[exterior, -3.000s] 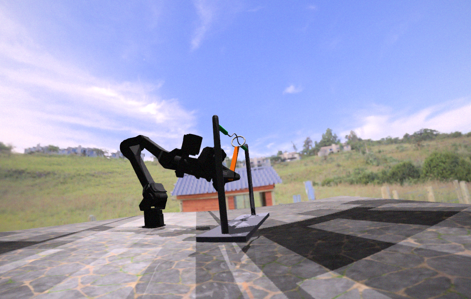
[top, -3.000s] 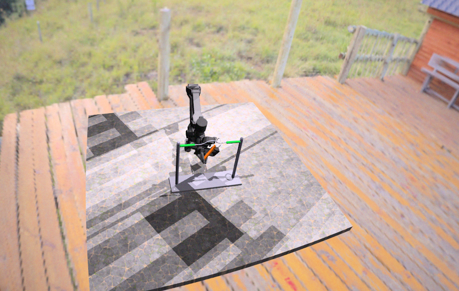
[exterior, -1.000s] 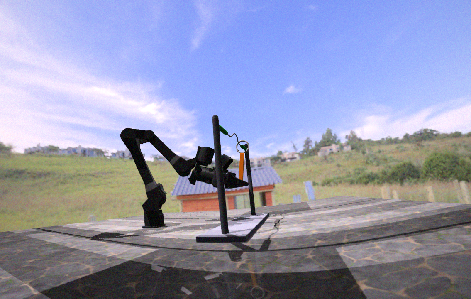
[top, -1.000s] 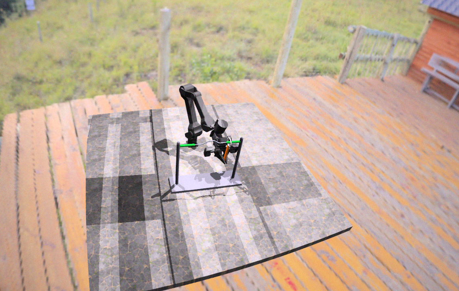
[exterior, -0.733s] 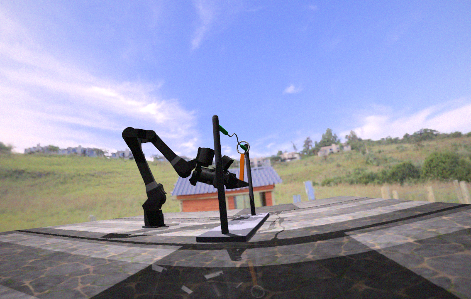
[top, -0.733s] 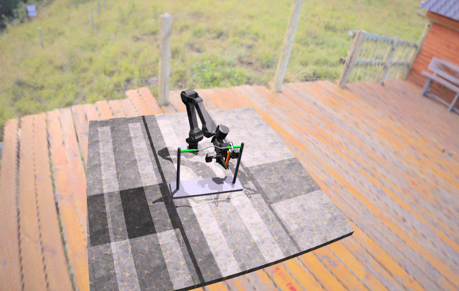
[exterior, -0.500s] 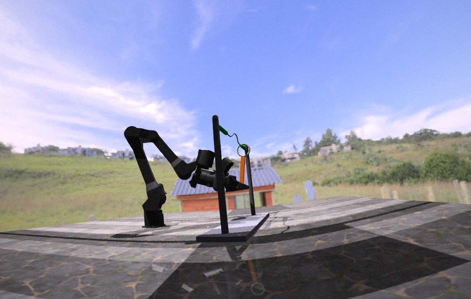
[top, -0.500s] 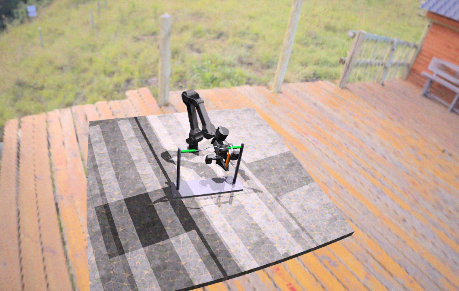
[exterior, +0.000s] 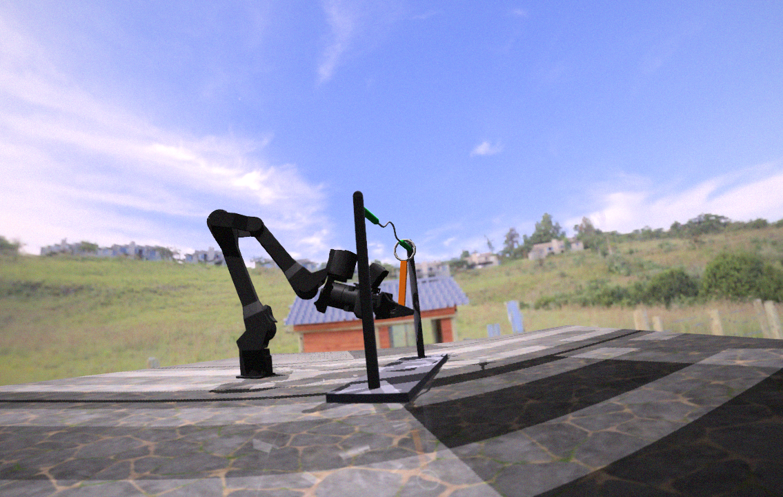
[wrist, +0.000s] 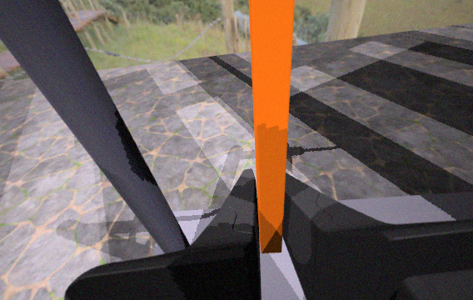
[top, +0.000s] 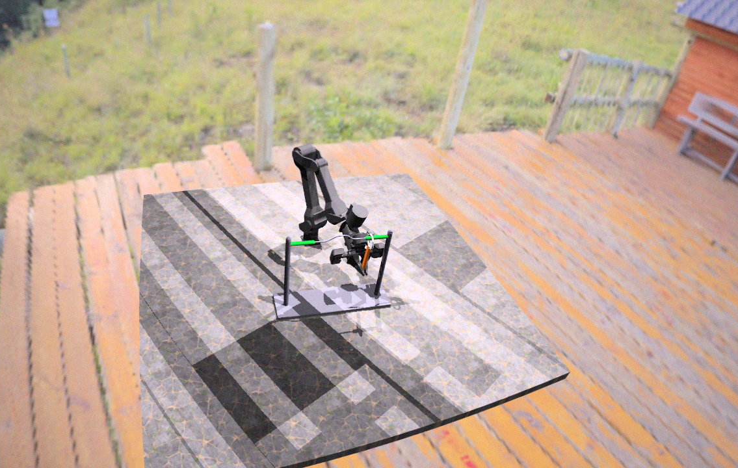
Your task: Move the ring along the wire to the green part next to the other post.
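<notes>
The ring [top: 372,245] [exterior: 394,250] is around the green part [top: 382,236] beside the right-hand post [top: 383,264] [exterior: 417,315] of the top view, near that part's inner end. The wire passes through the ring; whether they touch I cannot tell. The orange handle [top: 366,259] [exterior: 403,281] [wrist: 272,83] hangs down from the ring. My gripper [top: 363,272] [exterior: 408,310] [wrist: 259,176] is shut on the handle's lower end. The thin grey wire [top: 339,236] [exterior: 392,228] runs to the other green part [top: 302,242] [exterior: 371,215]. The ring is out of the wrist view.
The other post [top: 287,270] [exterior: 364,290] stands at the far end of the base plate [top: 302,309] [exterior: 357,396]. In the wrist view the nearer post [wrist: 78,104] slants close at the left of the fingers. My arm [top: 328,186] [exterior: 285,253] reaches in from behind, below the wire.
</notes>
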Tool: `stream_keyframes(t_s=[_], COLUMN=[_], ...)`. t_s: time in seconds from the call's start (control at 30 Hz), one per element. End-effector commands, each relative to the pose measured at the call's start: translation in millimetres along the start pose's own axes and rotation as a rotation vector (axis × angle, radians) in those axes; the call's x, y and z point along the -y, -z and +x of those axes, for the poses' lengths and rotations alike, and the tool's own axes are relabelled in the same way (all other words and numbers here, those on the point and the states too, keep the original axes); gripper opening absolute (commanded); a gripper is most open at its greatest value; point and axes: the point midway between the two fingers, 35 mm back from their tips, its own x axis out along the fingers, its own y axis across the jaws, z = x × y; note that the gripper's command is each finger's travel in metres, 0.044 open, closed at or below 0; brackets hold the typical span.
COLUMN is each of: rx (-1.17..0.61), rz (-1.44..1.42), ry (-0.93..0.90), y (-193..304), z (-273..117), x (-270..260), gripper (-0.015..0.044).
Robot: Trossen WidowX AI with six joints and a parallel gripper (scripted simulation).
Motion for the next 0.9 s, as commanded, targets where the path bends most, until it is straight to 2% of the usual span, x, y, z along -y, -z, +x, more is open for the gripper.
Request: stream_keyframes(t_s=[0.0, 0.33, 0.87], rx=[0.0, 0.0, -0.004], rz=[0.0, 0.0, 0.004], ry=[0.0, 0.0, 0.003], y=[0.0, -0.1, -1.1], z=[0.0, -1.1, -34.3], x=[0.0, -0.1, -1.3], gripper=[-0.0097, 0.016, 0.016])
